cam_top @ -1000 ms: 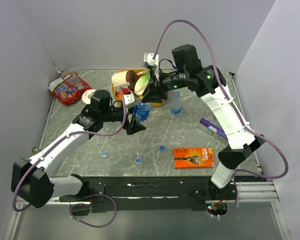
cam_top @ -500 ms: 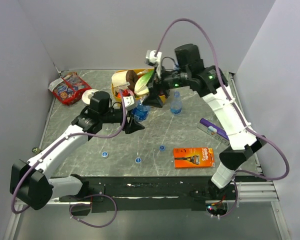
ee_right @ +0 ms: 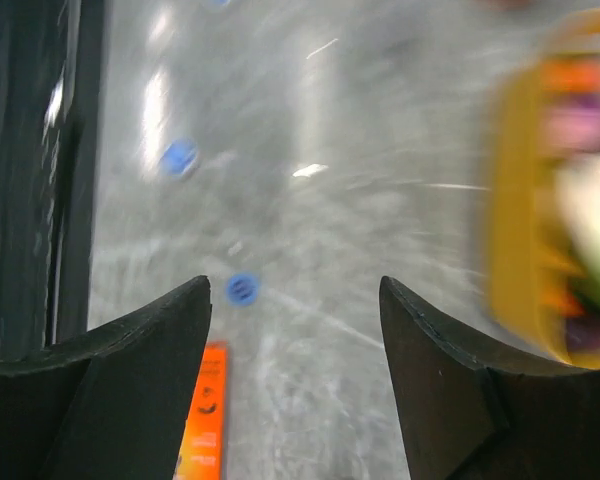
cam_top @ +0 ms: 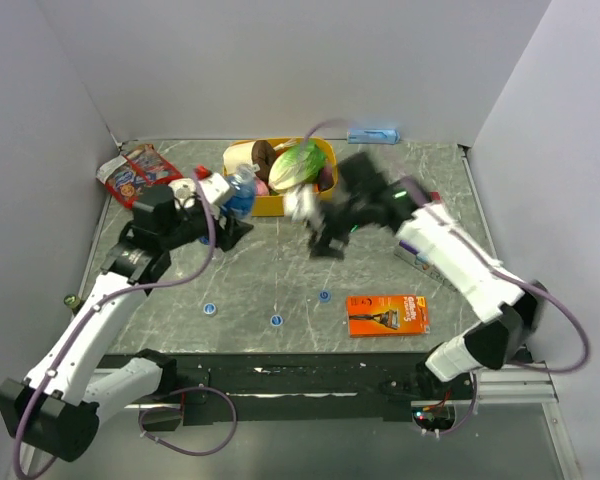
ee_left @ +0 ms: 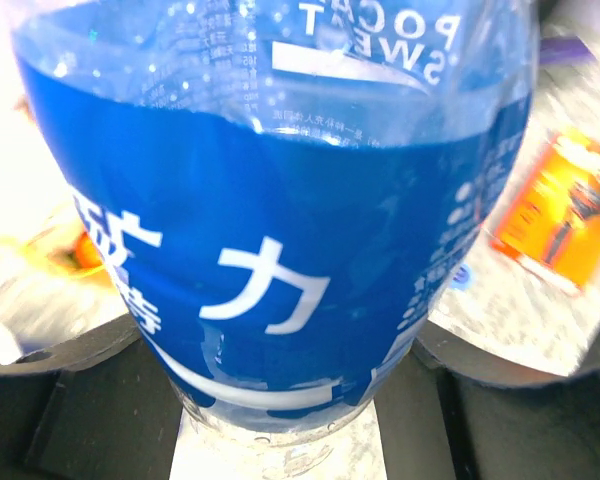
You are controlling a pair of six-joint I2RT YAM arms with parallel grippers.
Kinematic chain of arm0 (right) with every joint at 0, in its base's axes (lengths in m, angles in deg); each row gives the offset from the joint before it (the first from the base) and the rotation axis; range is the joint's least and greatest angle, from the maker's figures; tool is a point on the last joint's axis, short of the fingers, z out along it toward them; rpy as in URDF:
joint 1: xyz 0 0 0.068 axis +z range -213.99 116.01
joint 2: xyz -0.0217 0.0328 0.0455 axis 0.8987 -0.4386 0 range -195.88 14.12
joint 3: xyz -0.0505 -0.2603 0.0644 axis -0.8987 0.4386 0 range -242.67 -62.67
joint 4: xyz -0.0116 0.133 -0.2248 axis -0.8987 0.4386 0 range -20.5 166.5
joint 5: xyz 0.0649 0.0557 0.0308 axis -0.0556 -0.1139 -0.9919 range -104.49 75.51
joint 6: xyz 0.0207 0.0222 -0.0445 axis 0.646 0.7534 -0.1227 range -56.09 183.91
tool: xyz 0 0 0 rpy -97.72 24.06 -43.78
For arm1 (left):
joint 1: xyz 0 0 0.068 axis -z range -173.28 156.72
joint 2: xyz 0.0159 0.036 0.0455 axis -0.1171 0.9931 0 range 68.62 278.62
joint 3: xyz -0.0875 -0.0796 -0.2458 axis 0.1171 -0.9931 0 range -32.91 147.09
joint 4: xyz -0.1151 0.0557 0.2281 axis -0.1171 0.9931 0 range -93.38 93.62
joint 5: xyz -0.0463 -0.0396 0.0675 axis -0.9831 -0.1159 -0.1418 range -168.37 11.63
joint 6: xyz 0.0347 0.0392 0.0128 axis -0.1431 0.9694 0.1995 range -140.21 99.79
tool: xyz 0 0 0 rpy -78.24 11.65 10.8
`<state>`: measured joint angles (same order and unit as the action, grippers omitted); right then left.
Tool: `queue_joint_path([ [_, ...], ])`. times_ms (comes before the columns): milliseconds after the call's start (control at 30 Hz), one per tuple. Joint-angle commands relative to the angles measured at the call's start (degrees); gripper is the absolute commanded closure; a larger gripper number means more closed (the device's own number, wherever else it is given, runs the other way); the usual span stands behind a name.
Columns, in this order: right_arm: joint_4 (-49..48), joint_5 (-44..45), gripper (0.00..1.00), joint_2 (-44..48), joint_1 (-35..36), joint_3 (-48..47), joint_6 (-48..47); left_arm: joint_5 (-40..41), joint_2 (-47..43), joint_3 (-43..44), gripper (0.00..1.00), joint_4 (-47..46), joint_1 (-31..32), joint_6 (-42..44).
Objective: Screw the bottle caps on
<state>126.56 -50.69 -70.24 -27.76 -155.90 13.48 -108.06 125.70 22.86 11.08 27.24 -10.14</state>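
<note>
The left end effector point(ee_left: 295, 400) is clenched on a small clear plastic bottle with a blue label point(ee_left: 280, 230), just beside a yellow plastic bin point(cam_top: 270, 206) holding a green leafy vegetable point(cam_top: 298, 165) and other produce. The right end effector point(ee_right: 292, 300) is released, nothing between its fingers. Three tiny round blue caps point(cam_top: 276, 320) and a flat orange razor pack point(cam_top: 387, 314) lie on the grey marbled desk point(cam_top: 260, 270), walled in pale grey. A second ago the arms met near the bin; now they are apart, and a blue-and-white item lies at the far edge.
</note>
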Motion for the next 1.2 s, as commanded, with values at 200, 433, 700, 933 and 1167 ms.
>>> queue_joint_path([
  [200,-6.6,11.5,0.28,-15.9,17.5,10.9,-31.7,-2.8,-7.5,-0.9,0.97,-5.2,-11.4,-11.5],
  [433,-6.1,9.1,0.34,-26.1,21.2,7.2,-35.1,-3.8,-10.3,-3.2,0.95,-4.8,-13.4,-12.3],
  [700,-6.7,8.9,0.37,-26.7,23.4,10.6,-40.6,-4.8,-11.9,-4.2,0.94,-4.1,-15.1,-12.9],
  [933,-4.1,9.0,0.41,-29.3,24.2,8.1,-41.0,-5.4,-11.6,-4.3,0.93,-4.5,-15.2,-13.1],
  [1167,-4.1,9.2,0.42,-28.9,24.3,10.9,-41.7,-5.3,-11.3,-4.9,0.94,-5.7,-15.3,-13.3],
])
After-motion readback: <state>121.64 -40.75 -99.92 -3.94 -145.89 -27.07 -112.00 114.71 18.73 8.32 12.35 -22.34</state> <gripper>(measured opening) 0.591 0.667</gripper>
